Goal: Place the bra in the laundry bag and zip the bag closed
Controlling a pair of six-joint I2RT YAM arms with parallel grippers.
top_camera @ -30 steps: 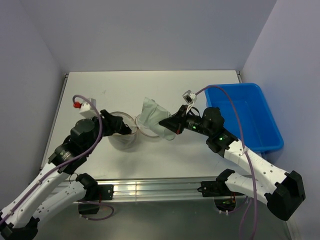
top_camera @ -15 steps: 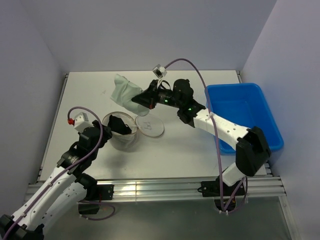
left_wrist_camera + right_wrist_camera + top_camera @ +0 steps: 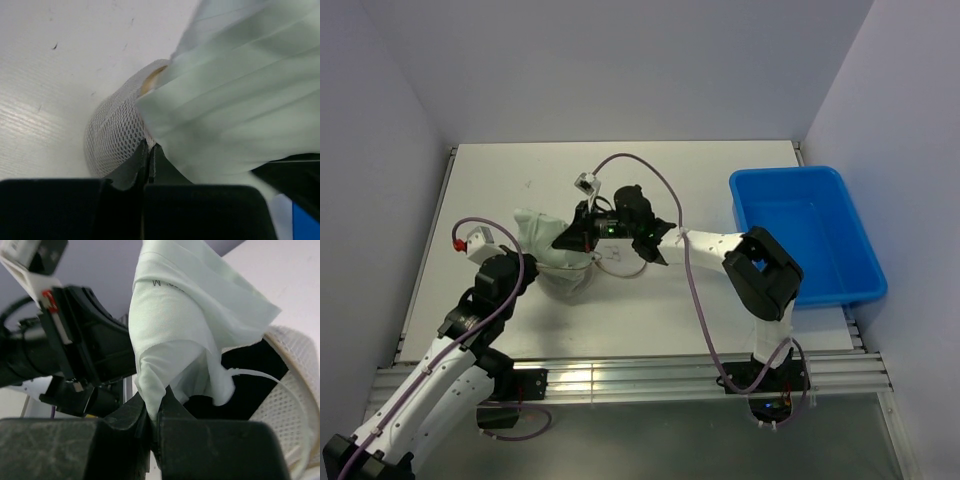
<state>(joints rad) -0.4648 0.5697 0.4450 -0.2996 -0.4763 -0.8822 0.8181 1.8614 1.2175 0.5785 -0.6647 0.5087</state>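
Observation:
The pale green bra [image 3: 534, 232] hangs over the open mouth of the cream mesh laundry bag [image 3: 568, 286], left of the table's middle. My right gripper [image 3: 566, 242] is shut on a fold of the bra [image 3: 185, 315], pinched at the jaws [image 3: 156, 400] just above the bag's rim [image 3: 300, 370]. My left gripper [image 3: 538, 263] sits at the bag's left side. In the left wrist view its jaws [image 3: 149, 149] are shut at the edge of the mesh wall [image 3: 112, 135], with the bra [image 3: 240, 100] draped right beside them. The bag's round lid [image 3: 622, 258] lies flat to its right.
A blue plastic bin [image 3: 807, 235] stands at the table's right edge. The right arm stretches across the table's middle from the right. The left arm [image 3: 75, 350] is just left of the bra. White walls close in the table at the back and sides.
My right gripper has carried the bra left and down from the table's back middle to the bag's mouth. My left gripper has gone from half open to shut at the rim.

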